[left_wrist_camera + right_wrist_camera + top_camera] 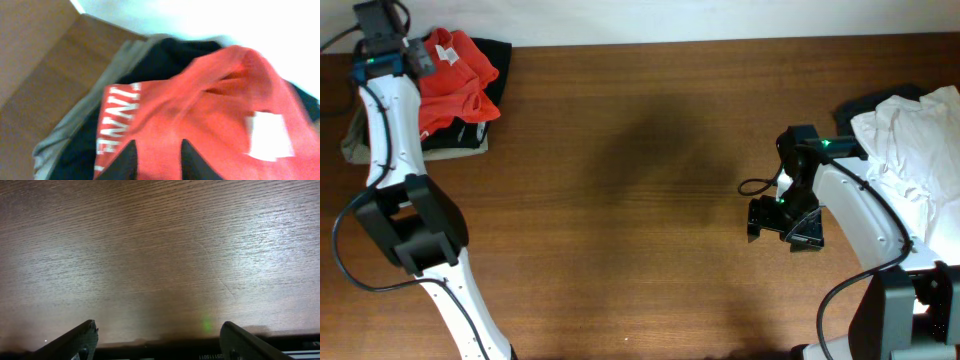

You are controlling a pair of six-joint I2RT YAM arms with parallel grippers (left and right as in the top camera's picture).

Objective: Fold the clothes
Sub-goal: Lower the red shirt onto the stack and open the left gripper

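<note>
1. The red-orange T-shirt (455, 75) lies crumpled on a black garment (498, 52) at the far-left corner of the tabletop (620, 150). No long axis or heading can be read.
2. The left hand (156, 160), the nearer one, is positioned directly over it, fingers narrowly apart. A grip cannot be confirmed.
3. The right hand (159, 332), spread wide and empty, is located well apart over bare wood.

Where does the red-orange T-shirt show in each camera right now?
Overhead: red-orange T-shirt at top left, crumpled on a black garment.
Left wrist: fills the centre and right.
Right wrist: not in it; only table wood shows.
Shared landmark: that black garment, under the shirt in both.
</note>
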